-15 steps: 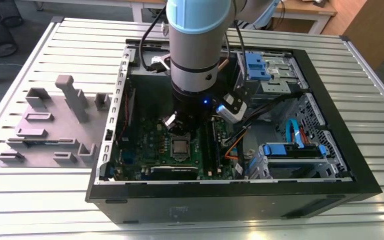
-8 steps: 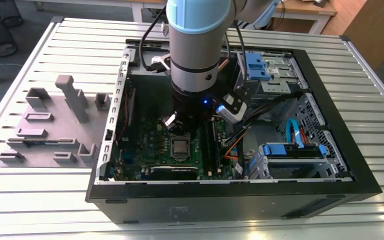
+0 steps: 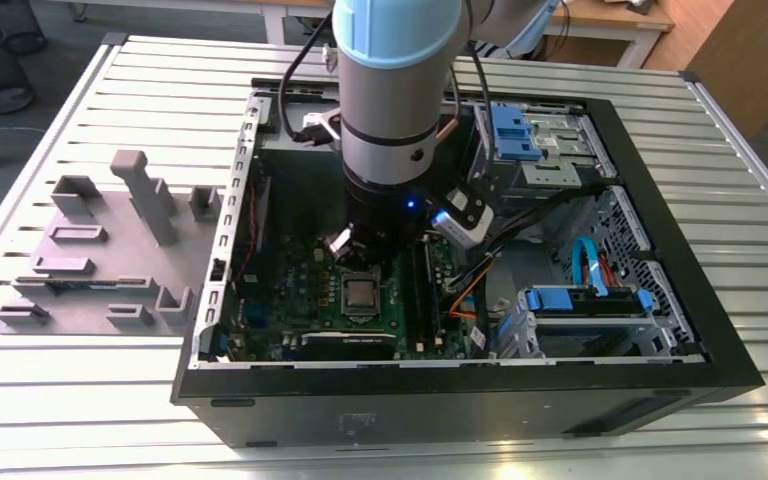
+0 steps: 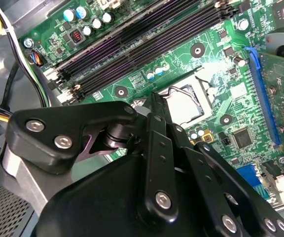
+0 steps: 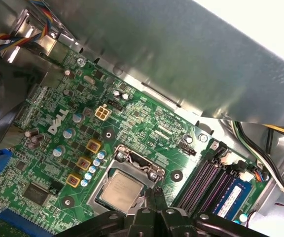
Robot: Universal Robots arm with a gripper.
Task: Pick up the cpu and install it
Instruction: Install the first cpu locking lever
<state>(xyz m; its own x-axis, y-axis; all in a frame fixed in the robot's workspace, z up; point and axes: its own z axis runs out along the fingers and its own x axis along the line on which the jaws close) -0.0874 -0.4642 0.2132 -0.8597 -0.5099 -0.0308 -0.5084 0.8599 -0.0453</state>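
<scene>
Gripper (image 5: 154,197) with fingers pressed together, holding nothing — poised just above the cpu (image 5: 124,190), which lies flat in its motherboard socket frame (image 5: 127,163).

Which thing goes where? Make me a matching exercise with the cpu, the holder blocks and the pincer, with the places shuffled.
Things:
1. cpu
2. holder blocks
3. pincer

Places:
A. on the slatted table, outside the case
B. shut, just above the motherboard
C. lying in the socket

Pairs: 1-C, 2-A, 3-B.
</scene>
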